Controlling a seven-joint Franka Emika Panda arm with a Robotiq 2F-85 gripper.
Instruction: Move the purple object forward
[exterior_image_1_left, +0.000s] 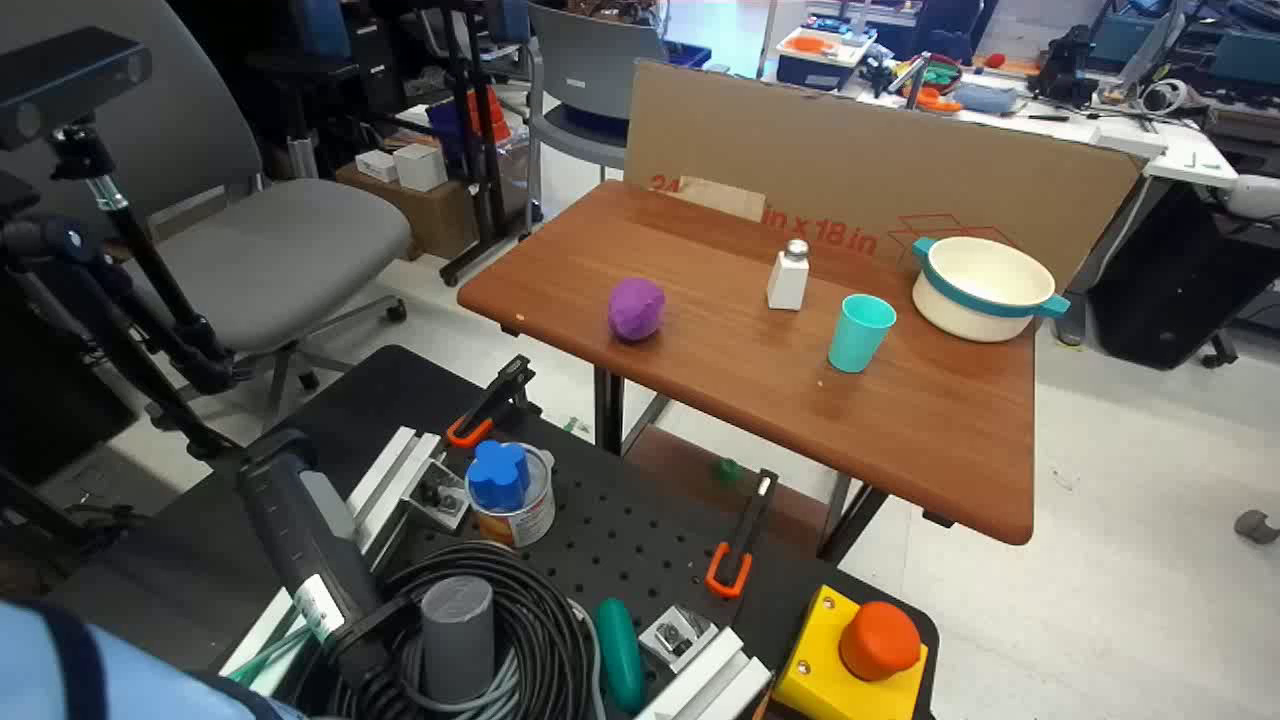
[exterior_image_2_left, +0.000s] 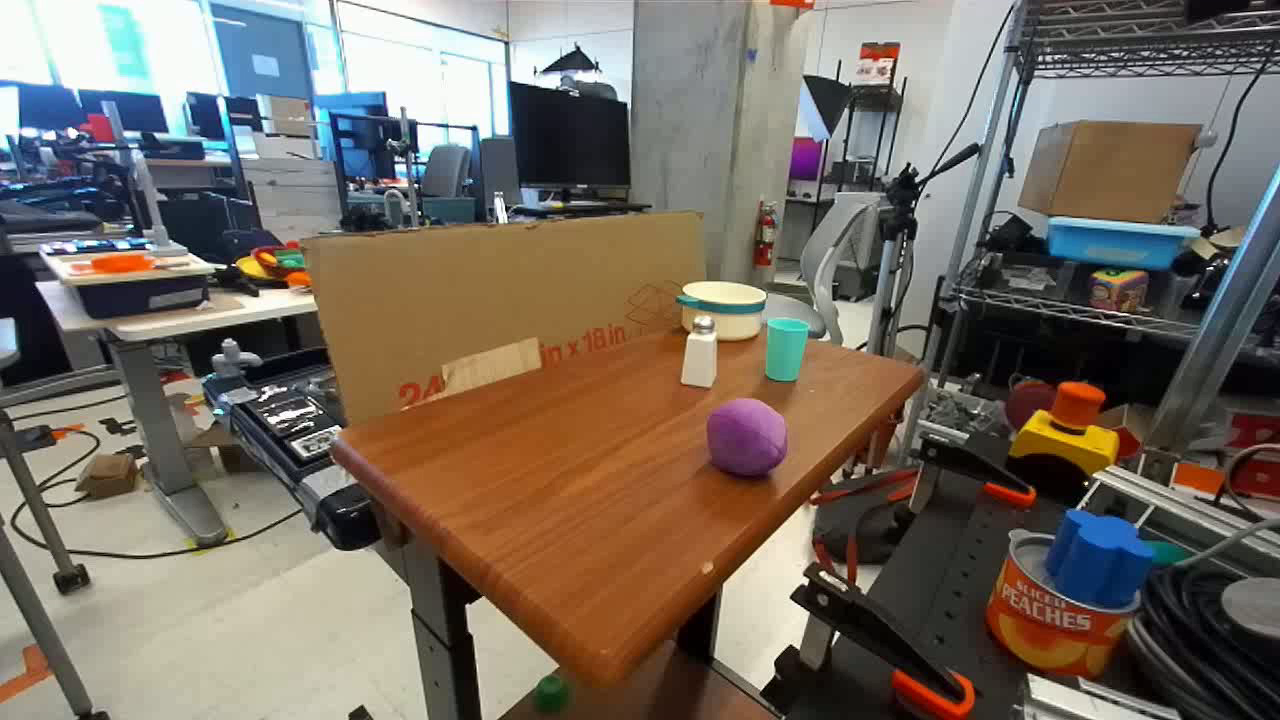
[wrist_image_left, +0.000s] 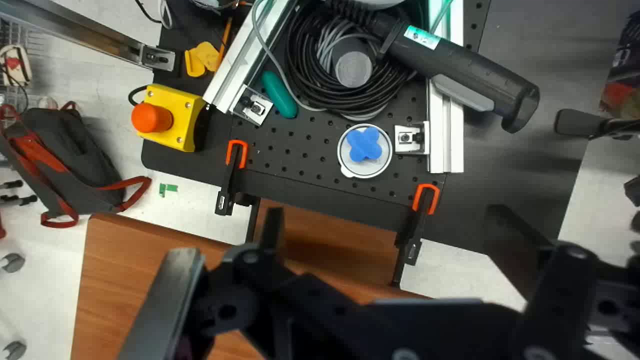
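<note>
The purple object (exterior_image_1_left: 636, 308), a small rounded lump, rests on the brown wooden table (exterior_image_1_left: 690, 240) near the edge facing the black work surface. It also shows in an exterior view (exterior_image_2_left: 747, 437), with the teal cup and the white bottle beyond it. I cannot make it out in the wrist view. My gripper (wrist_image_left: 386, 216) shows only in the wrist view, with its two fingers wide apart and nothing between them. It is high above the gap between the black surface and the wooden table, apart from the purple object.
The teal cup (exterior_image_1_left: 862, 333), white bottle (exterior_image_1_left: 788, 277) and cream pot (exterior_image_1_left: 985, 288) stand on the table. A cardboard sheet (exterior_image_1_left: 860, 160) stands along the far edge. The black surface holds a can (wrist_image_left: 364, 170), clamps (wrist_image_left: 235, 170), a cable coil (wrist_image_left: 345, 107) and a yellow button box (wrist_image_left: 187, 117).
</note>
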